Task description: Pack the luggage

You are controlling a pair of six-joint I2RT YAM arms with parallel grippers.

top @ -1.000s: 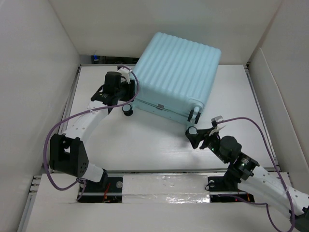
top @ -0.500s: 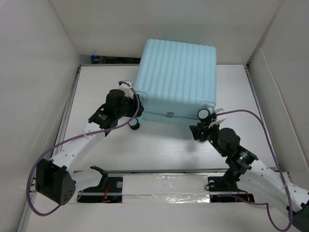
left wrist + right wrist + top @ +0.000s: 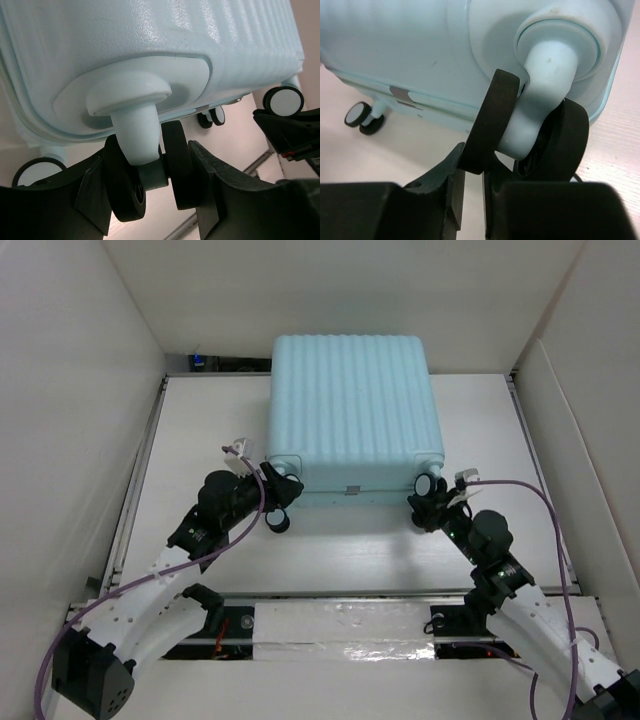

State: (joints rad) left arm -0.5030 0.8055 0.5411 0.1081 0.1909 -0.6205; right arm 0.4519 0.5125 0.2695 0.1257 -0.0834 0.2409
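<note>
Jaws on the left gripper [image 3: 152, 167] are clamped across the left corner wheel [image 3: 177, 170]. One finger is pressed against each outer face of the twin discs, and the pale stem rises straight up above the gap.

On the right gripper [image 3: 472, 175] the jaws are drawn in to a narrow slit, much tighter than a second ago. The rim of one black disc of the right corner wheel [image 3: 492, 120] is sat right at the mouth of that slit. Whether it's properly pinched or just brushed can't be told from the wrist view, tbh.

Big change: the luggage [image 3: 350, 400] has been swung round. A second ago it was skewed on the table [image 3: 340, 550], with one corner kicked off to the side. Now it's squared up, lying flat and closed. Its wheeled edge is just ahead of both sets of jaws, and the ribbed shell is stretched away beyond them.

What that means for packing: likely nothing has been packed yet, since the shell is shut and the seam [image 3: 350, 488] is seen running between the two grippers. The squaring looks like prep, so the case is lined up to be opened.

If only a rim is caught on the right, a slip should be expected when the case is next dragged.
</note>
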